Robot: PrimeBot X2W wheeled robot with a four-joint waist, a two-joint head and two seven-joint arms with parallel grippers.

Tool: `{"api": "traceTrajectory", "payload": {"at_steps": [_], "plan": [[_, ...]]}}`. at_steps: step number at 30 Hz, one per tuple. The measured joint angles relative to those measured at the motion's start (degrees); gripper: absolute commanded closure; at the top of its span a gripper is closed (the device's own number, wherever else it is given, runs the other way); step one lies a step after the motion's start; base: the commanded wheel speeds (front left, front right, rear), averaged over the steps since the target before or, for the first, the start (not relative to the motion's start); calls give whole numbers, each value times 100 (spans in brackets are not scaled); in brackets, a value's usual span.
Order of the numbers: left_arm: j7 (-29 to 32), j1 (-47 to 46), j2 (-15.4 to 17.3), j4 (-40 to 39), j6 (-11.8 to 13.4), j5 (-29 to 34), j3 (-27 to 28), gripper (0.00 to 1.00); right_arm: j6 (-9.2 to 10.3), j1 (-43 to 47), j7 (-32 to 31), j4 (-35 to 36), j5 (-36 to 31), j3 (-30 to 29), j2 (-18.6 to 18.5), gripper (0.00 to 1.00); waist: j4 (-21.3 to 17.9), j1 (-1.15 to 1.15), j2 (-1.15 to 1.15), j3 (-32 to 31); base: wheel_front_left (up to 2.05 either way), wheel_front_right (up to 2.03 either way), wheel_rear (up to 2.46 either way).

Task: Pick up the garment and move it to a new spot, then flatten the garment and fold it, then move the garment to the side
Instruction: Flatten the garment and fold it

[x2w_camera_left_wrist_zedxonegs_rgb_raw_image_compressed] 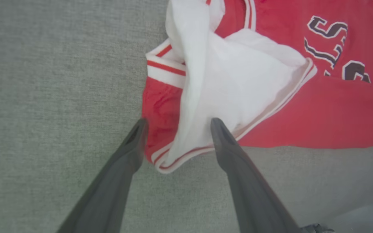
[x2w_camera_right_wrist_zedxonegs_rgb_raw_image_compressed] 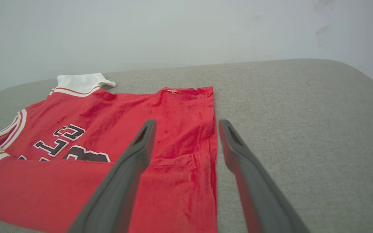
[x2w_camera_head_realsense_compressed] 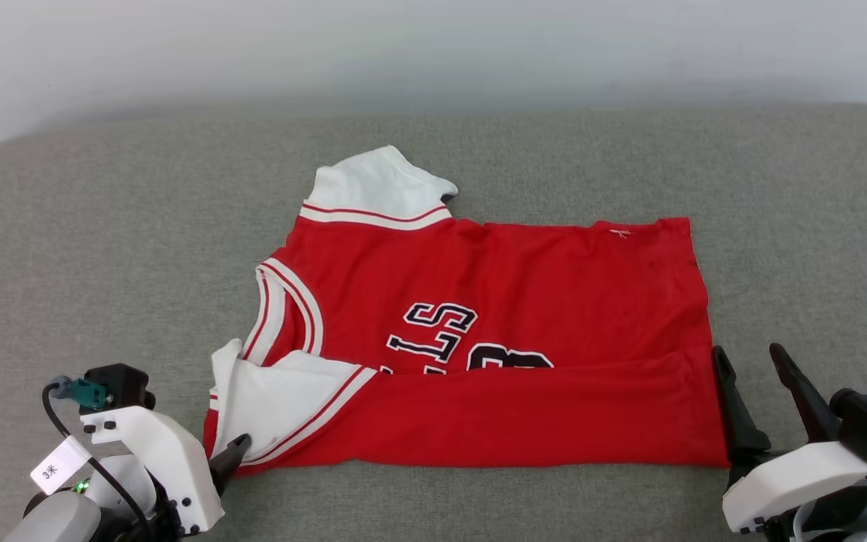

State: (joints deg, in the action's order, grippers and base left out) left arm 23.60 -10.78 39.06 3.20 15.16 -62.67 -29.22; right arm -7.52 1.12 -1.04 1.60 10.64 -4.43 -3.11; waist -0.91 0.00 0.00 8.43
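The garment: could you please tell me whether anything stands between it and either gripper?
Nothing visible does. The garment lies uncovered on the grey cushion. The left gripper, open, straddles its near white sleeve corner; the right gripper, open, straddles its hem edge.

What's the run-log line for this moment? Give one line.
garment: near edge folded over lettering, on grey cushion | left fingers: open, at sleeve corner | right fingers: open, at hem corner | held: nothing
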Motion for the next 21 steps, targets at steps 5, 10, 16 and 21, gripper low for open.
{"api": "traceTrajectory", "payload": {"at_steps": [5, 10, 16, 21], "plan": [[153, -132, -57, 372, -27, -4, -87, 0, 0, -135, 2, 7, 49, 22, 3, 0, -78, 0, 0, 277, 0, 0, 0], [279, -322, -151, 702, -254, -2, -229, 0, 1, -216, -2, -56, 100, -26, 9, 0, -138, 0, 0, 470, 0, 0, 0], [224, -439, -247, 940, -532, 8, -320, 100, 0, -296, -45, -194, 158, -179, -14, 0, -148, 0, 0, 405, 0, 0, 0], [7, -402, -308, 828, -534, 202, -394, 100, 0, -307, -343, -406, 366, -413, -202, 0, -105, 0, 0, 225, 0, 0, 0]]}}
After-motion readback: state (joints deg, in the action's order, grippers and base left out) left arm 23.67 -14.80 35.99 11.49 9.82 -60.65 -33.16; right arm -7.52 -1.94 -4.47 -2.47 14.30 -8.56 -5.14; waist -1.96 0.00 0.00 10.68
